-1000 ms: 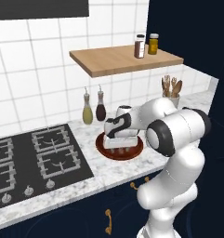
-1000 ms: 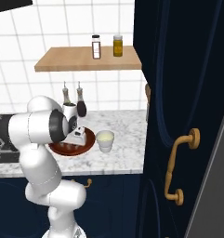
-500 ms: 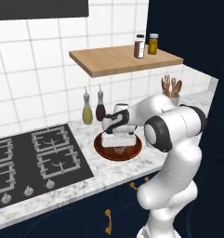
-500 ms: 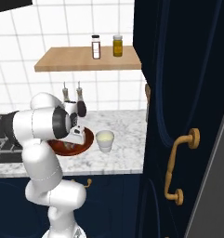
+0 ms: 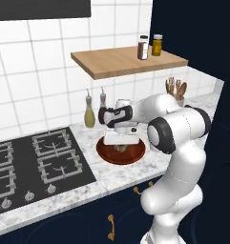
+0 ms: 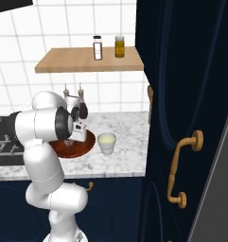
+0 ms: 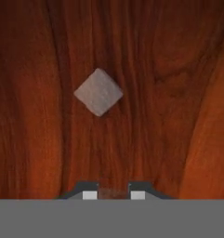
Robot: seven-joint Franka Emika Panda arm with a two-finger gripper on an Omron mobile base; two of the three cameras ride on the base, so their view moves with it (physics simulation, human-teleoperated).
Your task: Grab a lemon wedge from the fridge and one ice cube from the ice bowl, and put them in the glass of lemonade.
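Observation:
The ice bowl (image 5: pixel 103 150), round and reddish-brown, sits on the marble counter, and its rim (image 6: pixel 89 142) also shows past the arm. My gripper (image 5: pixel 120 146) reaches straight down into it. In the hand view the gripper (image 7: pixel 113 194) has its jaws drawn close, with a small dull, pale piece that looks like an ice cube pinched between the fingertips (image 7: pixel 89 195). Another ice cube (image 7: pixel 98 92) lies loose on the bowl's floor, ahead of the tips. The glass of lemonade (image 6: pixel 107 142) stands just right of the bowl. The lemon wedge is out of view.
Two oil bottles (image 5: pixel 89 114) stand behind the bowl, and a wooden shelf (image 5: pixel 121 62) with two jars hangs above. The gas hob (image 5: pixel 35 164) lies to the left, a utensil holder (image 5: pixel 176 93) to the right. A tall navy cabinet (image 6: pixel 181 94) with gold handles blocks the right side.
The hand was already down in the bowl and has risen slightly. Its jaws have gone from wide apart to nearly together.

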